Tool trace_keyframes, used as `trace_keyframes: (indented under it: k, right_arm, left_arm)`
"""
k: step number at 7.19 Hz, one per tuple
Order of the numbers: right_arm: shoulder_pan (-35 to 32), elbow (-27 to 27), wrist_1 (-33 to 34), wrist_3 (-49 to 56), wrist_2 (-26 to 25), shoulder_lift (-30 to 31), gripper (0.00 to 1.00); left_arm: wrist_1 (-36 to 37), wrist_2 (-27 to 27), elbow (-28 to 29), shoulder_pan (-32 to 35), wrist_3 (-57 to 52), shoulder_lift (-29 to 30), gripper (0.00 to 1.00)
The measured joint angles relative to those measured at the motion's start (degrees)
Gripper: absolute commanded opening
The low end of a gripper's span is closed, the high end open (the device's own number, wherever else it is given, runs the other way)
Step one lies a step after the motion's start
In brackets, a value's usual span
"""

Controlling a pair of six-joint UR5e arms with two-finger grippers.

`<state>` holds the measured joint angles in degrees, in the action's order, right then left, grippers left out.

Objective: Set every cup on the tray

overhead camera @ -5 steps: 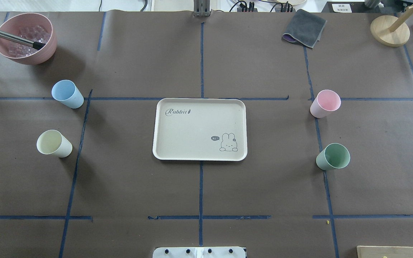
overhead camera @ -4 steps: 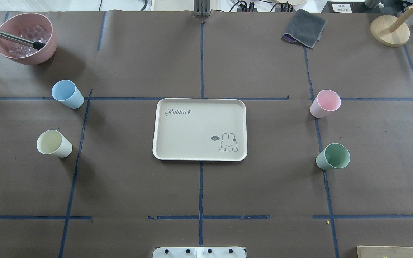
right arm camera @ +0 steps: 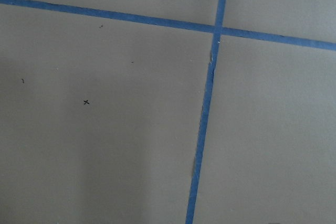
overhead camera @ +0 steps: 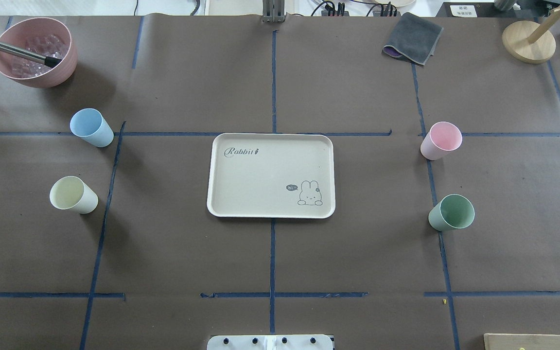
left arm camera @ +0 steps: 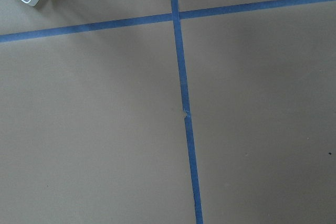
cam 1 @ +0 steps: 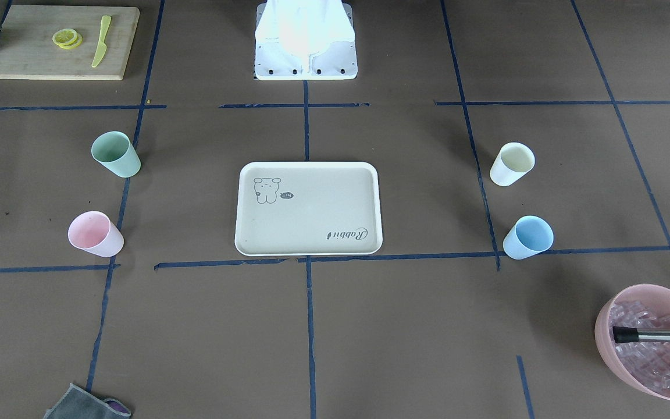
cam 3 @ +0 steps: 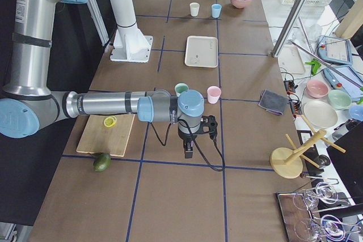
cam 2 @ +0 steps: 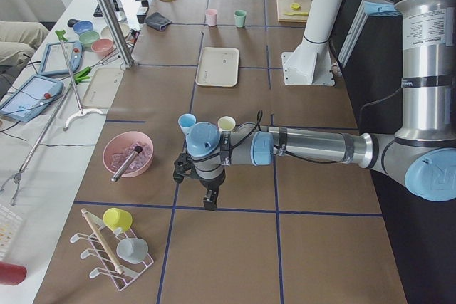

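Observation:
The cream tray (overhead camera: 260,180) lies flat at the table's centre with nothing on it. Four cups stand upright on the brown paper around it. On my left side are the light blue cup (overhead camera: 90,127) and the cream-yellow cup (overhead camera: 72,195). The pale pink cup (overhead camera: 441,140) and the mint green cup (overhead camera: 451,212) are on my right side. The left gripper (cam 2: 209,203) hangs over bare table beyond the left cups, and the right gripper (cam 3: 189,151) hangs past the right cups. I cannot tell whether either is open. Both wrist views show paper and blue tape, and the left one also shows the corner of a white object.
A pink bowl (overhead camera: 63,61) of ice with a metal tool in it sits at the far left corner. A grey cloth (overhead camera: 413,38) and a wooden stand (overhead camera: 528,41) are at the far right. A cutting board (cam 1: 32,55) with lemon slices lies near my base.

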<state>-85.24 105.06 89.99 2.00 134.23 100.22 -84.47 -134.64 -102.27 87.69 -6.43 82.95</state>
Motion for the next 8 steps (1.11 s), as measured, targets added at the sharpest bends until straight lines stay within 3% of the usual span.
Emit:
trace_keyframes:
  k: [5,8]
  right_arm:
    - [10.61,-1.01,-4.78,-6.83,0.02,-9.83,0.98]
    - [17.58,-6.33,-4.92,-16.36,-0.80,-20.95,0.98]
  left_arm:
    - [-0.52,-0.36,-1.44,-0.37,0.22,3.74,1.00]
    - [-0.88,-0.49,-0.62,-1.74,0.38,6.56,1.00]
